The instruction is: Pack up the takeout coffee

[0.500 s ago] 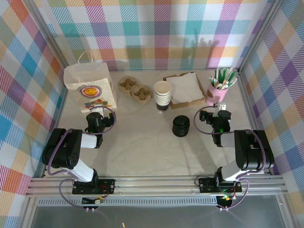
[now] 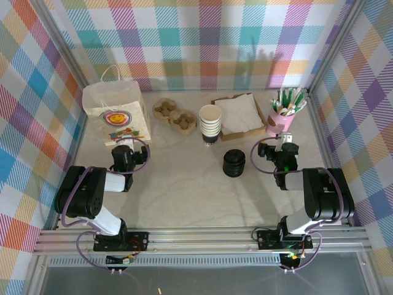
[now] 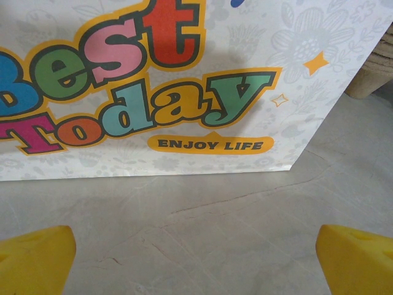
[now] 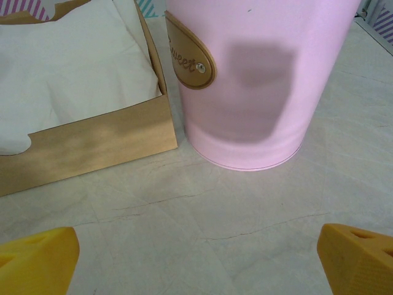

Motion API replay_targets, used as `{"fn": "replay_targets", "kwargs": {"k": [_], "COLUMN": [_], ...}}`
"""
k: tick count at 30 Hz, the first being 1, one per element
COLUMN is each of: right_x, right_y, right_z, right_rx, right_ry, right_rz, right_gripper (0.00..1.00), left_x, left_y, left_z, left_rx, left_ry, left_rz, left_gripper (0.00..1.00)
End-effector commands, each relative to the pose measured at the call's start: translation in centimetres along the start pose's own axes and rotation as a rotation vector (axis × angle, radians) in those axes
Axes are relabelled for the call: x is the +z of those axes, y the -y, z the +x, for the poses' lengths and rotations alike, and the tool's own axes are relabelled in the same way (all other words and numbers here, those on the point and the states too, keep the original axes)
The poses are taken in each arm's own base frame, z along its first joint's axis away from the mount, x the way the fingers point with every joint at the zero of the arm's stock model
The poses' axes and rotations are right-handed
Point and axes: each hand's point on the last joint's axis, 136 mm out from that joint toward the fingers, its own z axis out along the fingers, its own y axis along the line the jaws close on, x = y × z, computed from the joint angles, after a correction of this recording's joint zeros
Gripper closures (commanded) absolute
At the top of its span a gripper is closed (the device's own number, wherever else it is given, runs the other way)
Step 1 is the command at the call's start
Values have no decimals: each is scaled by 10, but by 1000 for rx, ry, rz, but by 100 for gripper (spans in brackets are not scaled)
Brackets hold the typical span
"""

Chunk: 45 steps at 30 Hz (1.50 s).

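Pastel plaid cloth walls [image 2: 209, 37] are enclosing the pale, stone-patterned worktop [image 2: 184, 196] at nine, twelve and three o'clock. An aluminium rail [image 2: 202, 236] is running along its six o'clock edge. Soft, even light is casting only faint shadows.

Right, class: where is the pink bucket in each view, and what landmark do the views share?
Top external: pink bucket, right rear.
Right wrist: upper right, close ahead.
Left wrist: faces the paper bag.
Shared landmark: napkin box to its left.
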Motion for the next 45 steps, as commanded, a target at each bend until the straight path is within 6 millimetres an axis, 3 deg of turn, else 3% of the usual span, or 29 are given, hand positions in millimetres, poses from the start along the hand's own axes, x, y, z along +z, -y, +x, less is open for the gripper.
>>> {"fn": "replay_targets", "kwargs": {"k": [1,20,26,32,38,41,45], "right_x": [4,4,-8,-35,-70,-93,-127], "right_y": [-6,-6,-6,-8,-9,-13,-25], "right_z": [-16,-16,-25,-36,-38,-45,-54], "right_rx": [10,10,15,9,98,169,277], "right_ry": [48,46,84,76,-22,-94,-232], "right_rz": [-23,-22,-24,-38,-36,-41,-68], "right_gripper": [1,1,0,1,11,18,24], "left_x": [3,3,-9,-34,-74,-101,-140], "left_y": [3,4,6,9,14,24,52], "left_z": [-17,-19,-25,-50,-78,-93,-122], "left_rx": [-1,-1,5,5,-34,-43,-36], "left_ry": [54,58,106,142,125,103,80], "left_rz": [3,5,30,53,90,127,213], "left_gripper": [0,0,5,8,15,20,23]}}
